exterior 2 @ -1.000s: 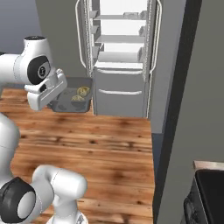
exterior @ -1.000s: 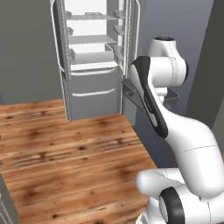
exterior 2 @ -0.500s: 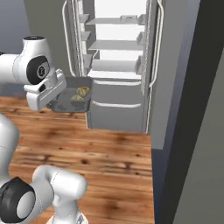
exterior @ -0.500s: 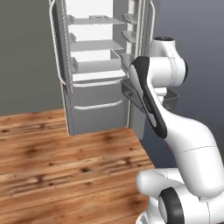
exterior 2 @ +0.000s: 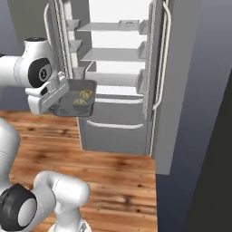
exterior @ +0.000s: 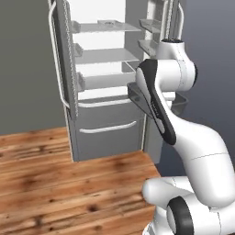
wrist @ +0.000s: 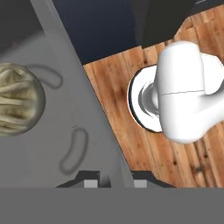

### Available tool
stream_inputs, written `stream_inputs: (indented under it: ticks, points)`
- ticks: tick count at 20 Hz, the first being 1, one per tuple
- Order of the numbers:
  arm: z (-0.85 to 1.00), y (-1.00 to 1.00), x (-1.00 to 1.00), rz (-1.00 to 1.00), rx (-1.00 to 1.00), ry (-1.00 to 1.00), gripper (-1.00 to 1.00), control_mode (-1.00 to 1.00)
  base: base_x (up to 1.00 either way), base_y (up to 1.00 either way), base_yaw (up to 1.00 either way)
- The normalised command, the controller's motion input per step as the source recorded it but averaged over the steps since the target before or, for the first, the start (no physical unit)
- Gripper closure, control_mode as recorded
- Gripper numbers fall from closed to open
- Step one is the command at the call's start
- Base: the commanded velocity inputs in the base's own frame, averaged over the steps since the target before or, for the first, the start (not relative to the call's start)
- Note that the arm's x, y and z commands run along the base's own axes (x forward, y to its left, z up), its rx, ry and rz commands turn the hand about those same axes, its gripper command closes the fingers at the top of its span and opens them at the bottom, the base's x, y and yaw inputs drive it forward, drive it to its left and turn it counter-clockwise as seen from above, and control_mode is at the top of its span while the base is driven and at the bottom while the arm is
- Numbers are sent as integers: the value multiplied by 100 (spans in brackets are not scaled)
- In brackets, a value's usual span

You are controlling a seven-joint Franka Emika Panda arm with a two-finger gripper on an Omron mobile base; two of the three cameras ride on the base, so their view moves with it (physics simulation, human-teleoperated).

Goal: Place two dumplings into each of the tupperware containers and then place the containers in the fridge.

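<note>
My gripper (wrist: 114,181) is shut on the rim of a clear-grey tupperware container (exterior 2: 72,100), held level at chest height in front of the open fridge (exterior 2: 118,79). Two tan dumplings lie in it, one (exterior 2: 85,94) behind the other (exterior 2: 80,102). The hand view looks down into the container (wrist: 52,144), with one dumpling (wrist: 16,99) at the left. In the left base view the arm hides most of the container (exterior: 181,103). The fridge (exterior: 103,78) shows white shelves. A small flat shape (exterior 2: 128,22) rests on the top shelf, too small to tell.
Both fridge doors stand open, the left door (exterior: 62,59) and the right door (exterior 2: 156,54), each with bins and a curved handle. Closed grey drawers (exterior 2: 115,131) sit below the shelves. Wooden floor (exterior: 69,183) lies between my base and the fridge.
The whole picture has shifted: the base has driven closer and the fridge now looms larger. The container stays held in the gripper, with the dumplings inside.
</note>
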Motion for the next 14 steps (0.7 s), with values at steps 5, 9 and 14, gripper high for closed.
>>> stream_inputs:
  ticks: [5, 9, 14]
  points:
    - [0, 0, 0, 0, 0, 0, 100, 100, 100, -20, 0]
    - [0, 0, 0, 0, 0, 0, 100, 100, 100, -9, 1]
    - [0, 0, 0, 0, 0, 0, 100, 100, 100, -6, 3]
